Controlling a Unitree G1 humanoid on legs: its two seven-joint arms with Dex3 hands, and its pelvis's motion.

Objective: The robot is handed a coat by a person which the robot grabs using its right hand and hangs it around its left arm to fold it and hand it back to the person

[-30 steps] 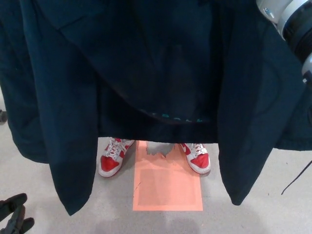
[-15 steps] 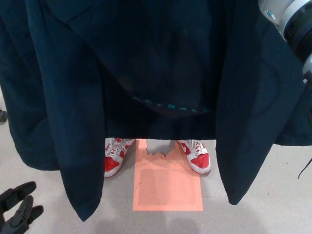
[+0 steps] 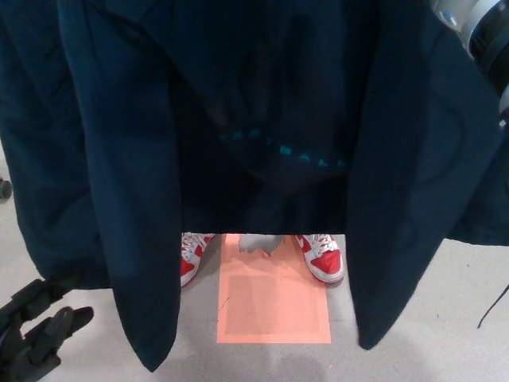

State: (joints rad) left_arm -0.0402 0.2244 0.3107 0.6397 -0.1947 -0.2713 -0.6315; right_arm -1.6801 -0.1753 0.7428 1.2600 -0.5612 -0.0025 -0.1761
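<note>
Head view gives me the dark navy cloth coat (image 3: 119, 159) hanging lengthwise top to bottom, its left front panel ending just right of my black left hand (image 3: 36, 338), the nearer one, fingers (image 3: 70, 318) spread and empty, while my right hand is hidden past the white-grey forearm (image 3: 477, 28) at top right.

The matte black left robot hand (image 3: 36, 333) has thick, jointed fingers. The right forearm (image 3: 475, 24) is glossy white with grey and black bands. The person wears red-and-white laced sneakers (image 3: 322, 259).
</note>
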